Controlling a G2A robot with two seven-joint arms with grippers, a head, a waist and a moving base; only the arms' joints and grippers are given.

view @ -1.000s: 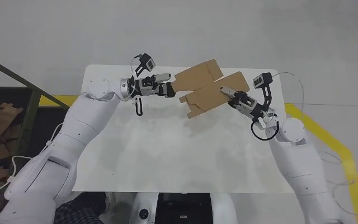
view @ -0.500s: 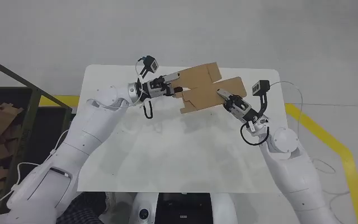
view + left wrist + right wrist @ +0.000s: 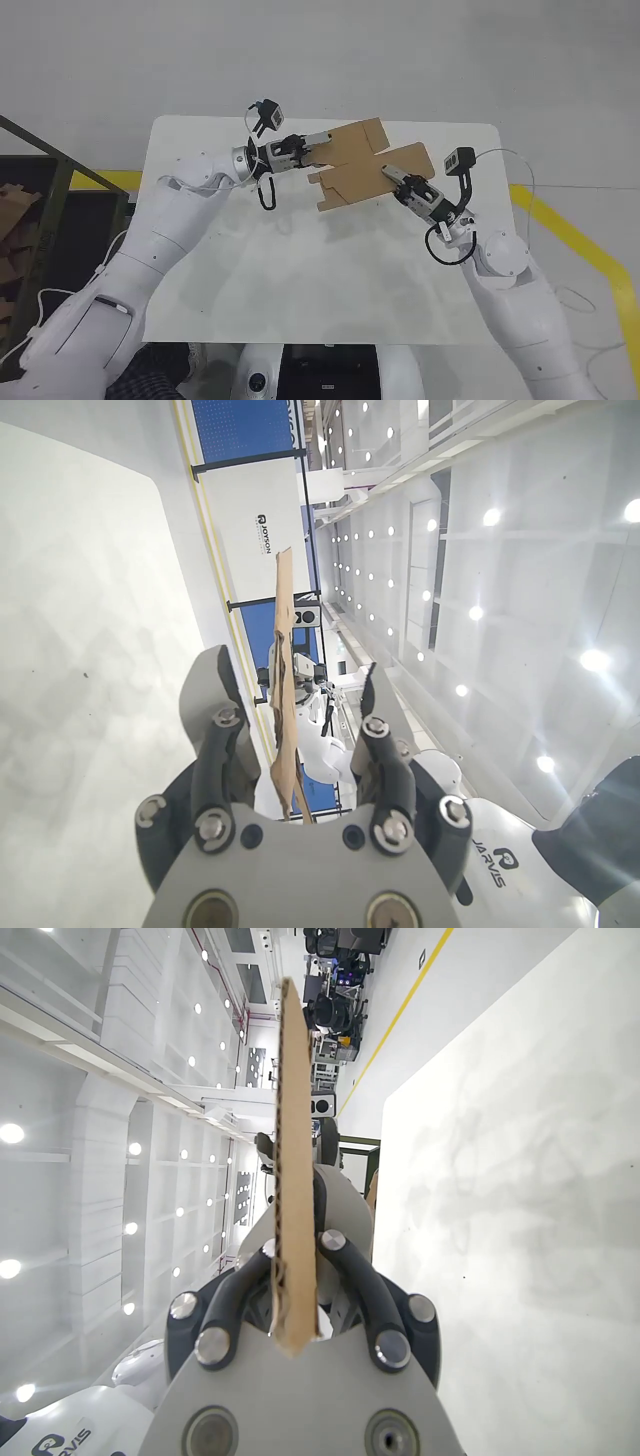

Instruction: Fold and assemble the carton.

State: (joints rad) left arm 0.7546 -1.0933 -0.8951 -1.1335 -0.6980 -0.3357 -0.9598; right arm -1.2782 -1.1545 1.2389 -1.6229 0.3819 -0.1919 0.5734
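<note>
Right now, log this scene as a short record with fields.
carton: brown cardboard, flat, not yet assembled
left hand: open, fingers on either side of one carton edge
right hand: shut on the carton's opposite end
table: white, beneath the carton

Robot lab/hall w/ ceiling spotlights, yellow floor tape, blue partition panels.
</note>
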